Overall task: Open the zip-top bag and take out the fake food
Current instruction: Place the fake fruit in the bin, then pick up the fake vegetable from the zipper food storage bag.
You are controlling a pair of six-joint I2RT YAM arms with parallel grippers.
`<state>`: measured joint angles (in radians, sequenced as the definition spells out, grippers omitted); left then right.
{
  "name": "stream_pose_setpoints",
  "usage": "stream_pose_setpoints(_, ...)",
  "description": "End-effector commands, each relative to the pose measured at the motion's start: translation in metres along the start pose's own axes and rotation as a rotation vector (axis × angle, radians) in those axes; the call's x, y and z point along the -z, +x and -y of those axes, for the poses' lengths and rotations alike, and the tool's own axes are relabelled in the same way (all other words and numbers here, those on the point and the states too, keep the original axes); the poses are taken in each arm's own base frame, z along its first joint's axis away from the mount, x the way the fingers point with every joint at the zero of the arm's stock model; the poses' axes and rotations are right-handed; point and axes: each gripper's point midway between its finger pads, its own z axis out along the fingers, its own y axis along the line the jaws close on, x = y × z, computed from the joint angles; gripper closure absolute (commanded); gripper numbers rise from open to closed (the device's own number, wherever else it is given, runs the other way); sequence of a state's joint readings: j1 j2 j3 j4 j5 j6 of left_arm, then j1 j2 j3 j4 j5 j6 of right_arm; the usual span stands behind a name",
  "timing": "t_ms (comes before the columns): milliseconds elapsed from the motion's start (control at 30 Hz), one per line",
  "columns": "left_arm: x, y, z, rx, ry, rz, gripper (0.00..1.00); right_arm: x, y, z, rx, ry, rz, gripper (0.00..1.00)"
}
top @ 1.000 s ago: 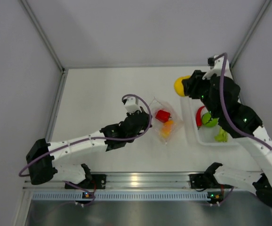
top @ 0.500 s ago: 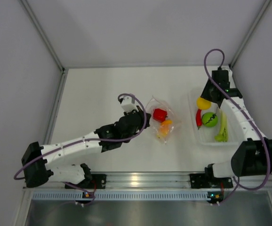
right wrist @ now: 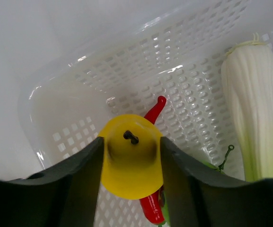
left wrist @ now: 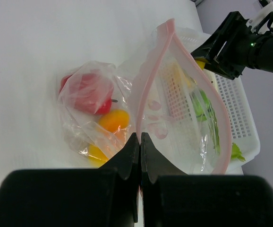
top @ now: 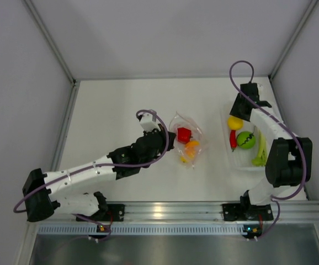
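The clear zip-top bag point(top: 188, 139) lies mid-table with its pink zip mouth point(left wrist: 148, 90) held open. My left gripper point(left wrist: 140, 137) is shut on the bag's rim. A red pepper point(left wrist: 88, 92), an orange piece point(left wrist: 114, 120) and a yellow piece point(left wrist: 95, 152) are inside the bag. My right gripper point(right wrist: 131, 144) is opening around a yellow fruit point(right wrist: 132, 158) over the white tray point(top: 229, 156). In the tray are a red chili point(right wrist: 152, 205), a green ball point(top: 246, 139) and a pale leek stalk point(right wrist: 251, 101).
The white perforated tray point(right wrist: 70, 113) sits at the right side of the table, close to the right wall. Grey walls stand at the left, back and right. A metal rail point(top: 165, 211) runs along the near edge.
My right arm has swung down and in, bringing the yellow fruit from high up to just above the tray. The left gripper and bag shifted slightly left.
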<state>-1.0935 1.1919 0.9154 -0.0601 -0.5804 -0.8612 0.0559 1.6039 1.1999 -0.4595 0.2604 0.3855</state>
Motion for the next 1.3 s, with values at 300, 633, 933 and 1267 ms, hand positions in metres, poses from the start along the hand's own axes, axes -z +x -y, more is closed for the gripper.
stream_pose_setpoints(300, 0.003, -0.01, 0.006, 0.011, 0.035, 0.023, 1.0, 0.05, -0.046, -0.001, -0.014, -0.049, 0.117, 0.18)
stream_pose_setpoints(633, 0.001, -0.014, 0.012, 0.012, 0.041, 0.03, 1.0, 0.203, -0.033, -0.103, 0.065, -0.814, 0.228, 0.03)
stream_pose_setpoints(933, -0.002, -0.015, 0.018, 0.028, 0.045, 0.027, 1.0, 0.288, 0.016, -0.143, 0.164, -0.843, 0.193, 0.52)
stream_pose_setpoints(1267, -0.003, -0.014, 0.026, 0.054, 0.064, 0.014, 1.0, 0.295, 0.075, -0.166, 0.316, -0.652, 0.165, 0.72)
